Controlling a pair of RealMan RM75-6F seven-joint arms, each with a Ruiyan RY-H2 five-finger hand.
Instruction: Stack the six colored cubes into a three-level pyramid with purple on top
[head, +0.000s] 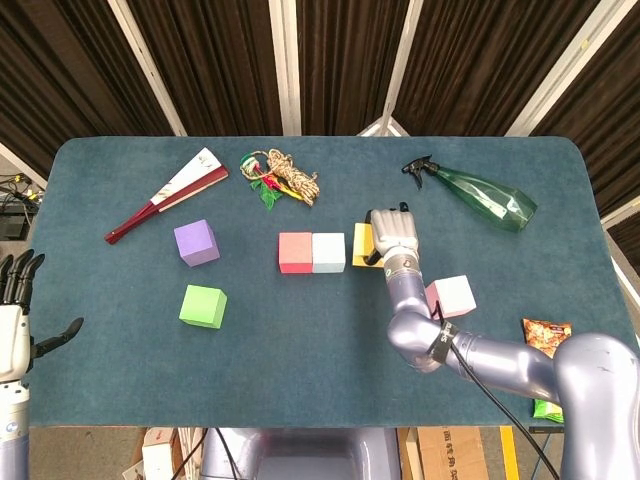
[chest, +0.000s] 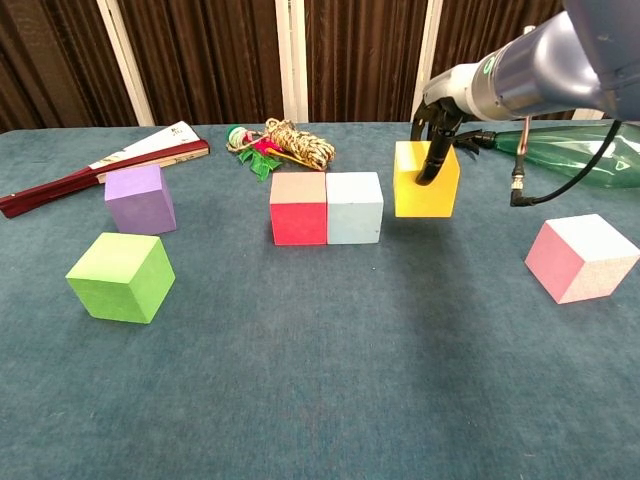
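Your right hand (chest: 432, 140) grips the yellow cube (chest: 424, 181), fingers closed over its top and front face, right of centre in the chest view. The cube sits just beside the light blue cube (chest: 354, 207), with a narrow gap between them; whether it rests on the bench (chest: 320, 380) or hangs just clear of it cannot be told. The red cube (chest: 298, 209) touches the light blue one on its far side, so you appear to be closing up the bottom row.

The risk is the last bit of travel. Push in too hard, or at an angle, and the yellow cube may shove the blue and red pair out of line, leaving a crooked base for the upper levels. Opening the fingers abruptly could also drag or twist the cube.

The purple cube (head: 196, 242) and green cube (head: 203, 306) wait left of centre in the head view; the pink cube (head: 451, 296) lies lower right, close under your forearm, which might clip it.

Your left hand (head: 14, 300), at the lower left edge, is empty with fingers spread.
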